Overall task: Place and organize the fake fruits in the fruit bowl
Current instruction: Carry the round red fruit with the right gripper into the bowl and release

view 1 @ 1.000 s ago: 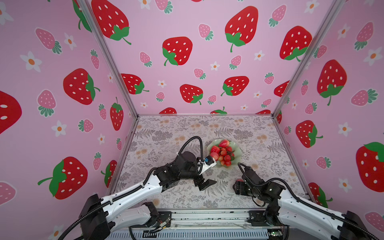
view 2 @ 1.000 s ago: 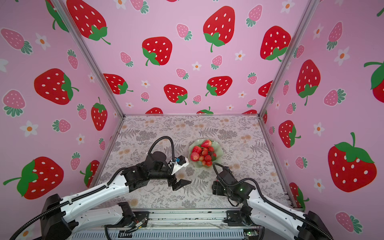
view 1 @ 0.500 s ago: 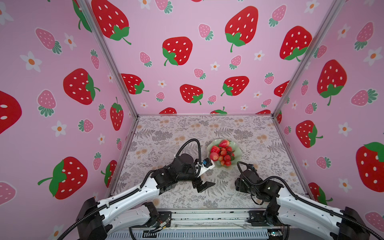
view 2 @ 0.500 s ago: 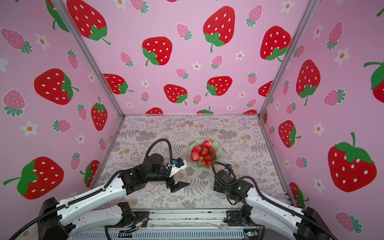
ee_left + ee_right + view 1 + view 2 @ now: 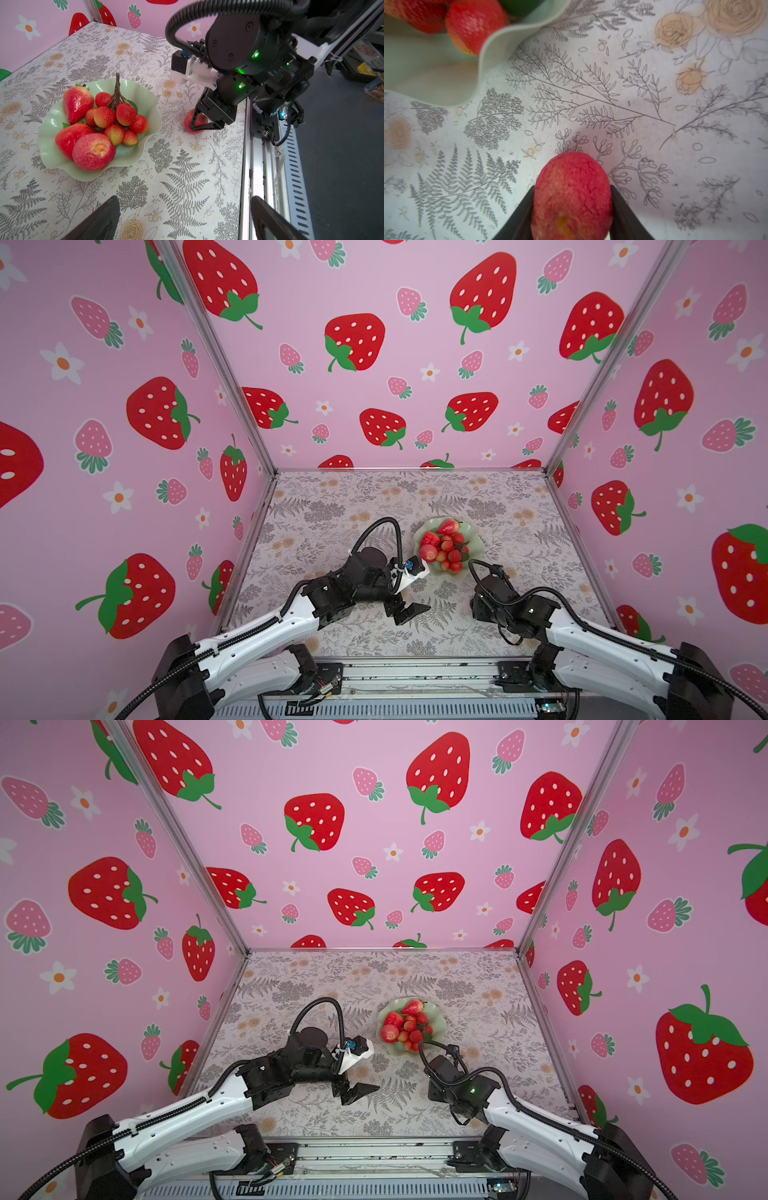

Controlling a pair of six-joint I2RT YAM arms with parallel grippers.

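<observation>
The fruit bowl, pale green with a wavy rim, stands right of the table's middle in both top views. In it lie a bunch of red balls, a strawberry, a reddish pear and a round red-pink fruit. A second round red-pink fruit sits low at the table near its front edge, a little in front of the bowl's rim. My right gripper is shut on it, one finger on each side. My left gripper hangs open and empty, left of the bowl.
A metal rail runs along the table's front edge, close in front of the right gripper. Pink strawberry-print walls close in the table on three sides. The right wrist hides its own jaws in both top views.
The right gripper's jaws have closed onto the round red-pink fruit. The left arm has drawn back slightly toward the front, still open.
</observation>
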